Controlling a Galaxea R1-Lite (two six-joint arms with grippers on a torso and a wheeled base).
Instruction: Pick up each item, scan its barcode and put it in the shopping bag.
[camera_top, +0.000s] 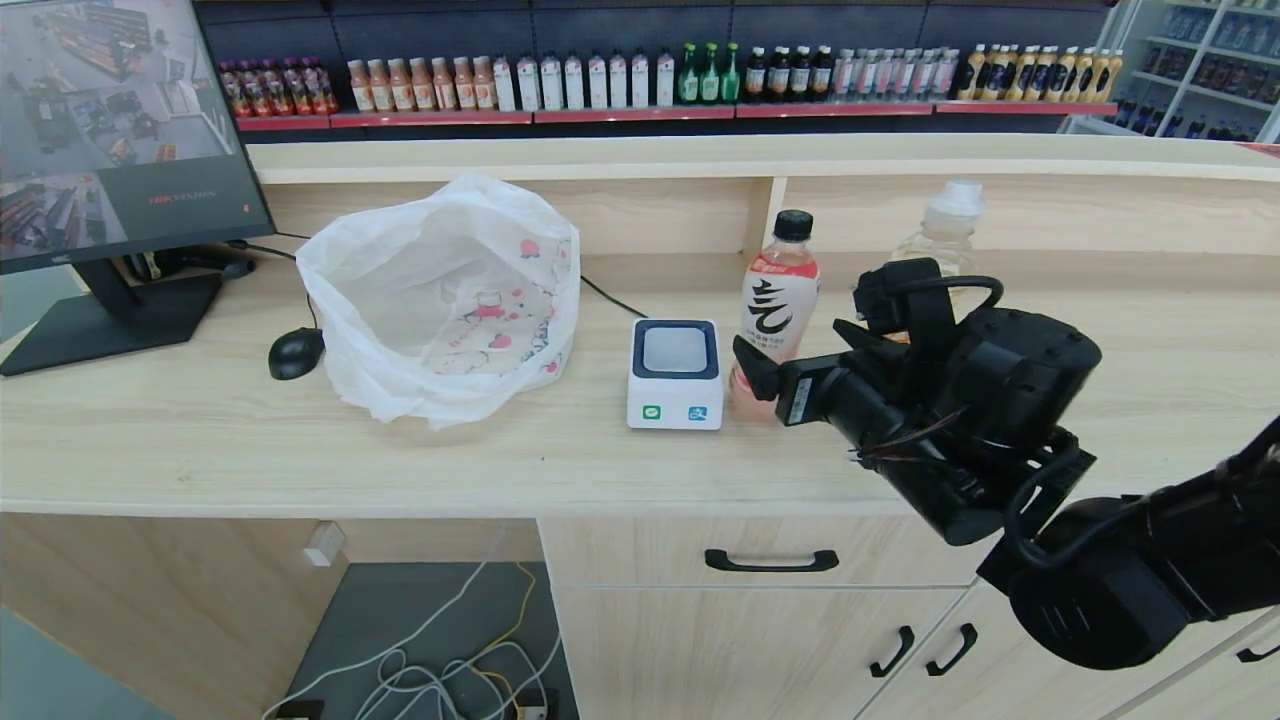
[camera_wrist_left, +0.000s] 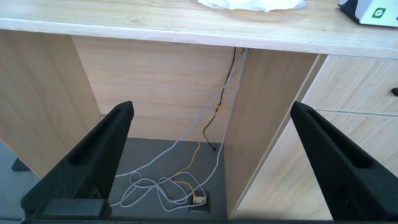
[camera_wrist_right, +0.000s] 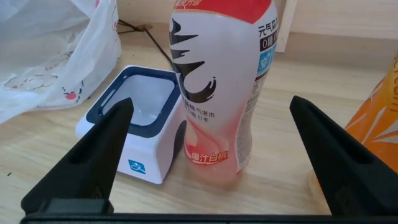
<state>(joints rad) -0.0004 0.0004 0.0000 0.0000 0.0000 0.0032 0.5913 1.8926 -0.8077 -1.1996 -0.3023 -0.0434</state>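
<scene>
Head view: pink drink bottle (camera_top: 779, 300) stands upright on the counter (camera_top: 200, 440), centre-right of frame, just beside the white barcode scanner (camera_top: 675, 372) on its right edge. Shopping bag (camera_top: 445, 295) sits open-mouthed left of centre; nothing visible inside it, so likely no item is bagged yet. A second bottle (camera_top: 940, 235) with a white cap stands further back at upper right. Right wrist view: right gripper (camera_wrist_right: 208, 143) is level with the pink bottle's lower body, fingers spread wide, bottle framed between them but not touched. Left gripper (camera_wrist_left: 211, 162) hangs low in front of the counter, also spread wide with nothing between its fingers, cables on the floor behind it. Step in hand looks like the approach for the first pick. Next move calls for advancing until the fingers flank the bottle, closing on the mid-body, lifting clear of the scanner, then turning the barcode toward the scanner window before bagging. Risk: the near finger clips the scanner or tips the bottle.
</scene>
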